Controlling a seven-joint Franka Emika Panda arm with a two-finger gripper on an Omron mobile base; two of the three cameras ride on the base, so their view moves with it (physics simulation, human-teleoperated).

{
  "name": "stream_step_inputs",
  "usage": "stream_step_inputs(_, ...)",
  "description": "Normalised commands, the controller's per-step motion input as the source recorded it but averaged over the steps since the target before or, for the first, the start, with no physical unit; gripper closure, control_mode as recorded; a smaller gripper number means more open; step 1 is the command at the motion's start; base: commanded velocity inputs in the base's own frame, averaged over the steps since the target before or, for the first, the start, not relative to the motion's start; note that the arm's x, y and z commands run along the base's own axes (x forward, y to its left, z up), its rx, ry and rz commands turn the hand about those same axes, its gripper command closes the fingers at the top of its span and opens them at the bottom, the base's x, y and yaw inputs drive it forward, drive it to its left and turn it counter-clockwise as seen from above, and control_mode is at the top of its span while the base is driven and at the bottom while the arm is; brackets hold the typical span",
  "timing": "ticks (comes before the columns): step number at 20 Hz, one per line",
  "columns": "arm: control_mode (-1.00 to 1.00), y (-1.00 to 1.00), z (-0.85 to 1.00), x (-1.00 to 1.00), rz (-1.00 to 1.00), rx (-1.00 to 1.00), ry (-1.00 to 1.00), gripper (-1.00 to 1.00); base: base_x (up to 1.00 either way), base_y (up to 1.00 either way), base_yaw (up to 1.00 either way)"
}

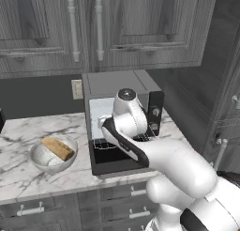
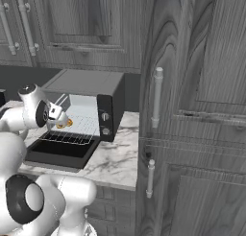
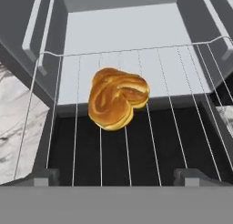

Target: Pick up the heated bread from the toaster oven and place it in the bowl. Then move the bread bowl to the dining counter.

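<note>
Resting on the rack, heated bread [image 3: 117,104] lies beyond both spread fingertips [image 3: 44,176].

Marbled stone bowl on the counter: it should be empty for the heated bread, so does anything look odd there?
Yes. The grey-white marbled bowl left of the toaster oven already holds a long tan baguette-like piece lying across it.

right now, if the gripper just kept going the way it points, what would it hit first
Most likely the bread: it lies dead ahead on the wire rack of the toaster oven, between the lines of the open gripper's fingers. Depth is hard to judge.
</note>
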Motion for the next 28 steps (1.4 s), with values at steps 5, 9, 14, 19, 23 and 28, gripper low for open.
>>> stream_step_inputs(5,-1.00,0.02,-0.54,0.01,0.00,-0.10,0.01,-1.00,0.00,0.00,0.00)
stream_step_inputs(9,-1.00,0.07,-0.32,0.21,0.00,-0.02,0.00,-1.00,0.00,0.00,0.00)
stream_step_inputs(14,-1.00,0.01,-0.09,0.25,-0.02,0.00,-0.04,-1.00,0.00,0.00,0.00)
stream_step_inputs(19,-1.00,0.00,0.00,0.17,-0.04,0.00,-0.09,-1.00,0.00,0.00,0.00)
stream_step_inputs(23,-1.00,0.00,-0.02,0.17,-0.04,0.00,-0.09,-1.00,0.00,0.00,0.00)
stream_step_inputs(28,-1.00,0.00,-0.12,0.13,-0.04,0.00,-0.06,-1.00,0.00,0.00,0.00)
